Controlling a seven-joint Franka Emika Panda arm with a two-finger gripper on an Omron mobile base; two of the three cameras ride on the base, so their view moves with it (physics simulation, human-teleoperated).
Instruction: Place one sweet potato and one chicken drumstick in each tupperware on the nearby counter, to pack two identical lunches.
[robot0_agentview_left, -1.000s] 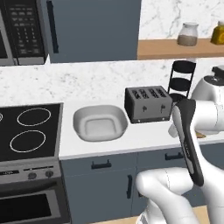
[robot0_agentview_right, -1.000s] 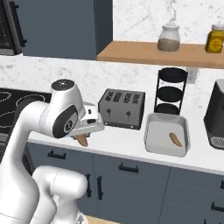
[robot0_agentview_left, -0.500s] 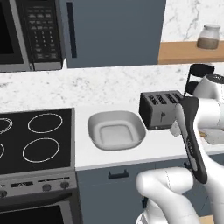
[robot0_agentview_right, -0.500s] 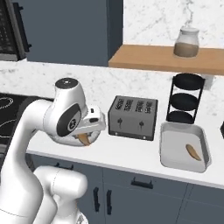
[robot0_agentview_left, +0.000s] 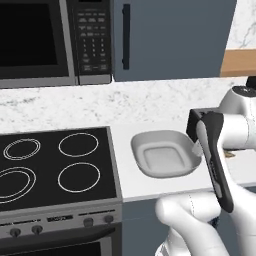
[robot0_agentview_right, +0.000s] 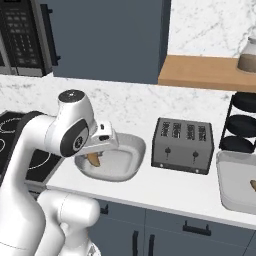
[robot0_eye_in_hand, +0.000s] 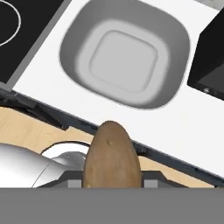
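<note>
My gripper (robot0_agentview_right: 95, 158) is shut on a tan-brown sweet potato (robot0_eye_in_hand: 111, 157), whose tip (robot0_agentview_right: 93, 159) hangs below the hand. It hovers over the counter's front edge (robot0_eye_in_hand: 131, 131), just short of an empty pale tupperware (robot0_eye_in_hand: 175, 52). That same tupperware (robot0_agentview_left: 145, 142) (robot0_agentview_right: 131, 146) sits on the white counter (robot0_agentview_right: 165, 189) between stove and toaster. At the far right stands another tupperware (robot0_agentview_right: 227, 172) with a tan piece (robot0_agentview_right: 253, 185) in it, cut off by the picture's edge. No chicken drumstick is in view.
A black toaster (robot0_agentview_right: 182, 145) stands right of the empty container. The black stove top (robot0_agentview_left: 55, 160) lies to its left, with a microwave (robot0_agentview_left: 50, 40) above. A black tiered rack (robot0_agentview_right: 242, 122) and a wooden shelf (robot0_agentview_right: 200, 72) are at the back right.
The whole scene has slid to the right, so the base has driven left. The empty tupperware now lies close ahead of the gripper, which keeps its hold on the sweet potato.
</note>
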